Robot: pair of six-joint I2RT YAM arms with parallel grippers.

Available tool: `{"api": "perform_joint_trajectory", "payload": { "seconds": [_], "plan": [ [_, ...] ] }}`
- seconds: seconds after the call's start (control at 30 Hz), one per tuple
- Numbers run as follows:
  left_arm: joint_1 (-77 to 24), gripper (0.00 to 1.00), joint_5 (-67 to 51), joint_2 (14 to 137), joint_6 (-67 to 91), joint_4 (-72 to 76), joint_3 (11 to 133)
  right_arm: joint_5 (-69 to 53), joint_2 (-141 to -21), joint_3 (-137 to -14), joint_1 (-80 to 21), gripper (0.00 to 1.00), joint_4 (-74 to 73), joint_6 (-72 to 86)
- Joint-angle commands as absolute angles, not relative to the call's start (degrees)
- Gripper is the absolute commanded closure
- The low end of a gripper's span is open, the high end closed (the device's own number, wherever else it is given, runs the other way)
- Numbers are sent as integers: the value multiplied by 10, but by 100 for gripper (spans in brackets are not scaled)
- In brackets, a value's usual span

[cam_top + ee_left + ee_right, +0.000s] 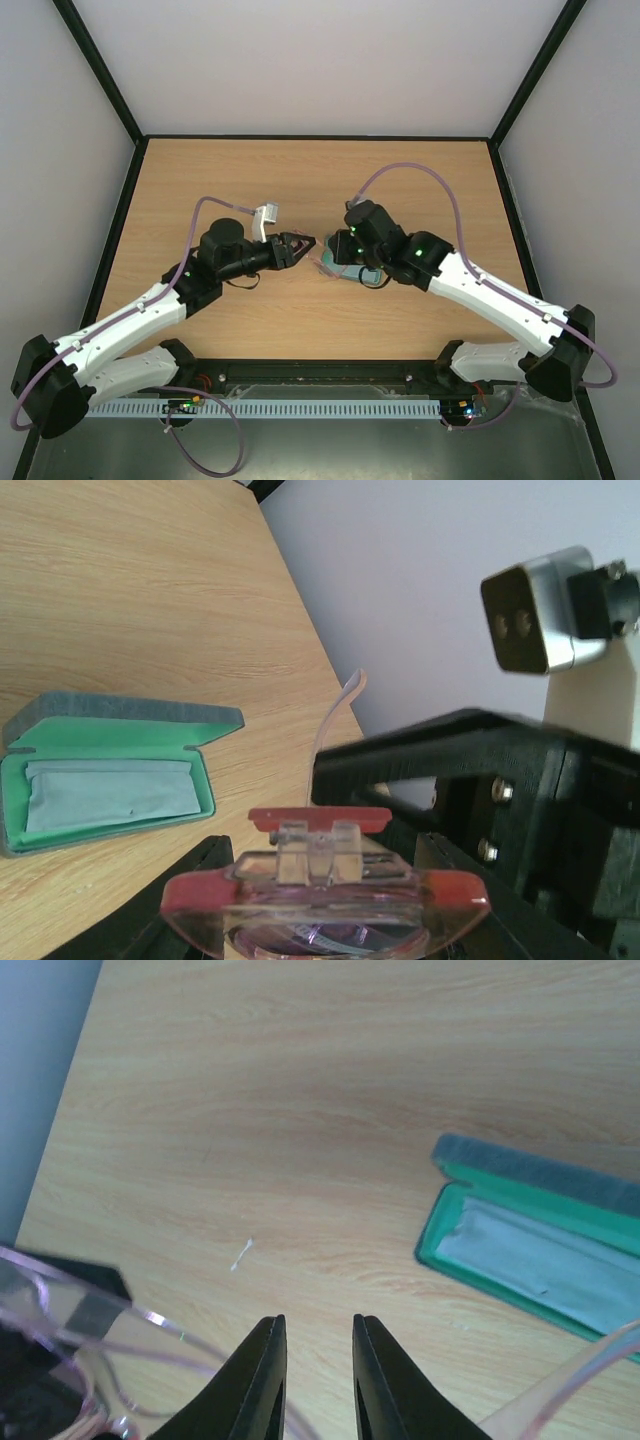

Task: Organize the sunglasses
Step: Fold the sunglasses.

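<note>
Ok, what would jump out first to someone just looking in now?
The two arms meet mid-table, with the pink sunglasses pinched in the left gripper. Just beside them lies the open case, green-lined with a pale cloth inside, largely hidden under the right gripper from above.

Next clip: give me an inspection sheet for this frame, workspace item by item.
Surface: wooden table.
Job's things: sunglasses held up by the left gripper; open case, green lining, cloth inside.
Clutter: small white speck.
Grippers: left gripper shut on the sunglasses; right gripper fingers nearly together, grip unclear.
Cables: purple cables loop off each arm.
Surroundings: white walls, black frame.
</note>
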State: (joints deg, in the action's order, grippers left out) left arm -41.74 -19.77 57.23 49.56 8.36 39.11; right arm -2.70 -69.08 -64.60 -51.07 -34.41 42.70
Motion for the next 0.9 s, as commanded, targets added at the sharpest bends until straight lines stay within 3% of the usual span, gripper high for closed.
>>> {"api": "perform_joint_trajectory", "payload": {
  "seconds": [0.0, 0.27, 0.53, 0.67, 0.87],
  "plan": [
    [-411, 49, -208, 573, 485, 93, 409, -51, -700, -652, -544, 78, -348, 419],
    [-407, 49, -210, 581, 487, 100, 409, -59, -716, -657, -586, 79, -341, 424],
    [-402, 49, -218, 566, 476, 74, 414, 70, -630, -710, -544, 73, -433, 425],
    [-390, 49, -203, 556, 472, 57, 410, 24, -599, -706, -536, 72, -449, 425],
    [-370, 49, -169, 544, 469, 33, 414, -51, -520, -581, -536, 71, -416, 469]
  ]
}}
